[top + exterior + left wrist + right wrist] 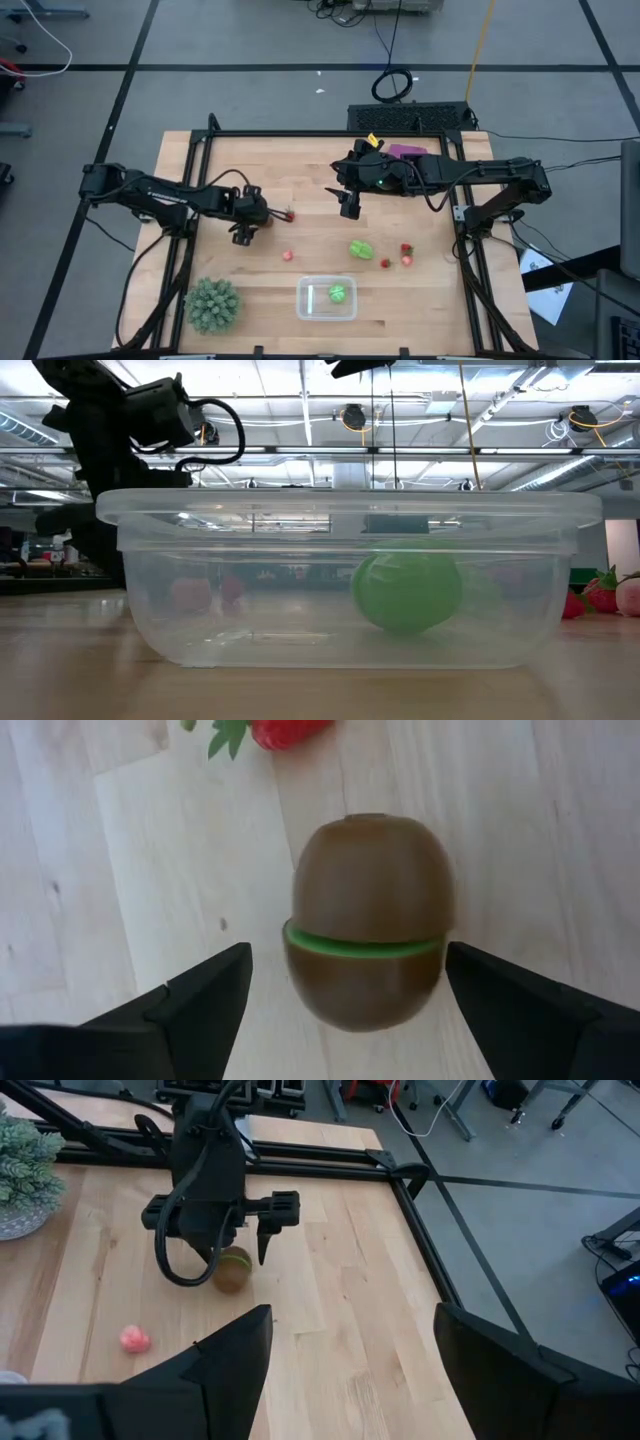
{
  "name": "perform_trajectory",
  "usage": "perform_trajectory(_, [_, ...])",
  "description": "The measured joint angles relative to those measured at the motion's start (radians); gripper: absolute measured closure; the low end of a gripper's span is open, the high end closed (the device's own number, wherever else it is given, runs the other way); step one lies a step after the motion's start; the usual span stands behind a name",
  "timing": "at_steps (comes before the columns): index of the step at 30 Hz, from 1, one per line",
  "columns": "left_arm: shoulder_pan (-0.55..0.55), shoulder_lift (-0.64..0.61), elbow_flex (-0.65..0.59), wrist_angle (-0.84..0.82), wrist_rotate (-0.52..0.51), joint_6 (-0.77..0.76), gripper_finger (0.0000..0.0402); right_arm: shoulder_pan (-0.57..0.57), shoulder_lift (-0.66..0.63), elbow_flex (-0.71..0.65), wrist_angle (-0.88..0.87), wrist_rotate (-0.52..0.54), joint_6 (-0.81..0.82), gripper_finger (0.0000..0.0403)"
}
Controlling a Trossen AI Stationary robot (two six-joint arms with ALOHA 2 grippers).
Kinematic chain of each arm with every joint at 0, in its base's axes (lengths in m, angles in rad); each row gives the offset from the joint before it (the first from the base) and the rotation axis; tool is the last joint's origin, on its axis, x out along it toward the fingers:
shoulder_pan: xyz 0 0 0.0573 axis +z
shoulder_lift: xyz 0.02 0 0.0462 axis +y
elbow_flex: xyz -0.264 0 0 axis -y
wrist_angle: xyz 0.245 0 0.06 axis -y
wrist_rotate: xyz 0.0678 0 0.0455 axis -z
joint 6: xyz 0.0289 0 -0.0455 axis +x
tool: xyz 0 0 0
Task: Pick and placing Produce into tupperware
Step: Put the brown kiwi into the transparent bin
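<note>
A clear plastic tupperware (pixel 350 585) stands close to the camera on the wooden table (pixel 60 670) and fills most of the view. Inside it lies a round light-green piece (pixel 405 592). Just right of the container are red strawberry pieces (pixel 600 597). A dark robot arm (pixel 120 430) hangs at upper left.
</note>
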Motion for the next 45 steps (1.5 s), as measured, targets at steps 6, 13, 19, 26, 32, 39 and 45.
perform_trajectory(6, [0.000, 0.000, 0.000, 0.010, 0.015, -0.003, 0.0062, 0.000, 0.000, 0.000, 0.000, 0.000, 0.000, 0.0135])
perform_trajectory(13, [0.000, 0.000, 0.000, 0.058, 0.047, -0.003, 0.0062, 0.000, 0.000, 0.000, 0.000, 0.000, 0.000, 0.0135])
perform_trajectory(19, [0.000, 0.009, 0.000, 0.056, 0.056, -0.021, 0.0071, 0.000, 0.000, -0.018, 0.023, 0.000, 0.000, 0.0135])
perform_trajectory(26, [0.000, 0.021, -0.001, 0.055, 0.062, -0.035, 0.0109, 0.000, 0.000, -0.065, 0.044, 0.000, 0.000, 0.0135])
perform_trajectory(32, [0.000, 0.021, -0.001, 0.058, 0.062, -0.035, 0.0136, 0.000, 0.000, -0.069, 0.058, 0.000, 0.000, 0.0135])
perform_trajectory(39, [0.000, 0.021, -0.001, 0.059, 0.062, -0.034, 0.0155, 0.000, 0.000, -0.069, 0.098, 0.000, -0.001, 0.0135])
perform_trajectory(45, [0.000, 0.021, -0.001, 0.062, 0.061, -0.035, 0.0158, 0.000, 0.000, -0.069, 0.098, 0.000, -0.002, 0.0135])
